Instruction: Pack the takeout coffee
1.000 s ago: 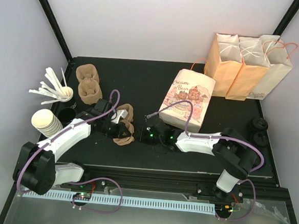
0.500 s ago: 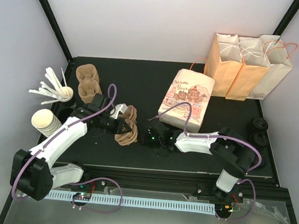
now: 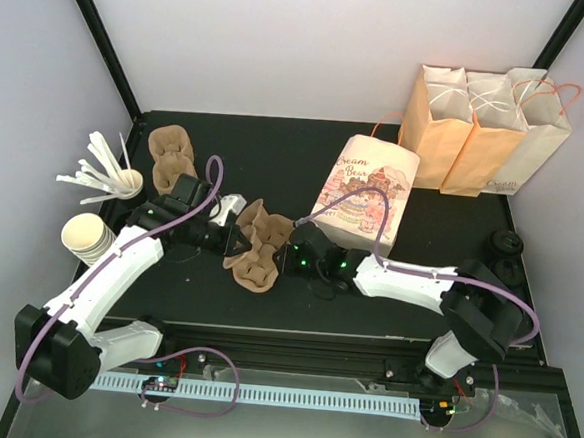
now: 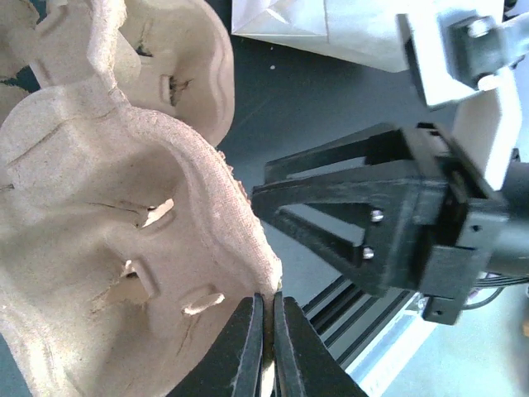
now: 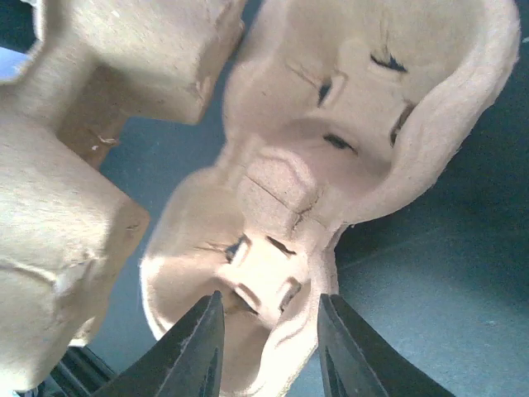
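Note:
A brown pulp cup carrier [image 3: 258,245] hangs tilted over the middle of the black mat. My left gripper [image 3: 236,241] is shut on its thin rim [image 4: 263,291], and its pressed cup wells [image 4: 107,240] fill the left wrist view. My right gripper [image 3: 291,258] faces it from the right with its jaws apart. In the right wrist view its fingers [image 5: 192,347] straddle the lower edge of one well [image 5: 273,273] without pinching it. The same open jaws show in the left wrist view as a black fork [image 4: 331,207]. The takeout coffee cannot be made out in any view.
A printed paper bag [image 3: 366,192] stands just behind the right gripper. Three plain paper bags [image 3: 484,127] stand at the back right. Spare carriers [image 3: 171,157], a cup of white stirrers [image 3: 110,176] and stacked white cups [image 3: 83,237] line the left. Black lids [image 3: 505,256] lie far right.
My left gripper has carried the carrier rightward and lifted it toward the right gripper. The right gripper has stayed in about the same place, and its jaws have spread wider.

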Controlling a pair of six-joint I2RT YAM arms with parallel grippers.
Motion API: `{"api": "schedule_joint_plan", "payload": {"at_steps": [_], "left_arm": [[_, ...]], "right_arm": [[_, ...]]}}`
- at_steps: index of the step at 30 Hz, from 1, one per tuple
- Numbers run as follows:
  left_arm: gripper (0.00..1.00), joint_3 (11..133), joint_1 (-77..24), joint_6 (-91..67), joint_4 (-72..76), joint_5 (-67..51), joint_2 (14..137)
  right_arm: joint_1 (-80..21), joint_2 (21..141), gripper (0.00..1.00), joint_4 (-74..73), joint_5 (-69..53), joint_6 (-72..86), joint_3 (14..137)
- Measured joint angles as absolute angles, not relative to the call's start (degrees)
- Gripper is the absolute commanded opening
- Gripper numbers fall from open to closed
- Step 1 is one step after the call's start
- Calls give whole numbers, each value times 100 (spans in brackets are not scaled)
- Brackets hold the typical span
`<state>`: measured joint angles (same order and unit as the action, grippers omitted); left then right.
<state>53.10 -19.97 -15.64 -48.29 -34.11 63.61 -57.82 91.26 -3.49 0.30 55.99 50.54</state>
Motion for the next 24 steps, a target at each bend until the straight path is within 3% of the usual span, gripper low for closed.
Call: {"api": "schedule_joint_plan", "payload": {"at_steps": [12, 15, 20, 24], "left_arm": [[7, 5671, -1999, -1358, -5124, -2781, 5765], [7, 5907, -1999, -1304, -5155, -2477, 5457], [8, 6189, -1999, -1210, -5275, -1953, 5153], [8, 6300, -1999, -1135, -5441, -1559, 4960]], "right_arm": [[-5758, 8860, 42, -626, 285, 5122, 5072], [-5732, 9004, 47, -617, 222, 5135, 5070], [-5719, 9723, 48, -215, -215, 5223, 5221], [-5717, 11021, 54, -130, -672, 5205, 6418]]}}
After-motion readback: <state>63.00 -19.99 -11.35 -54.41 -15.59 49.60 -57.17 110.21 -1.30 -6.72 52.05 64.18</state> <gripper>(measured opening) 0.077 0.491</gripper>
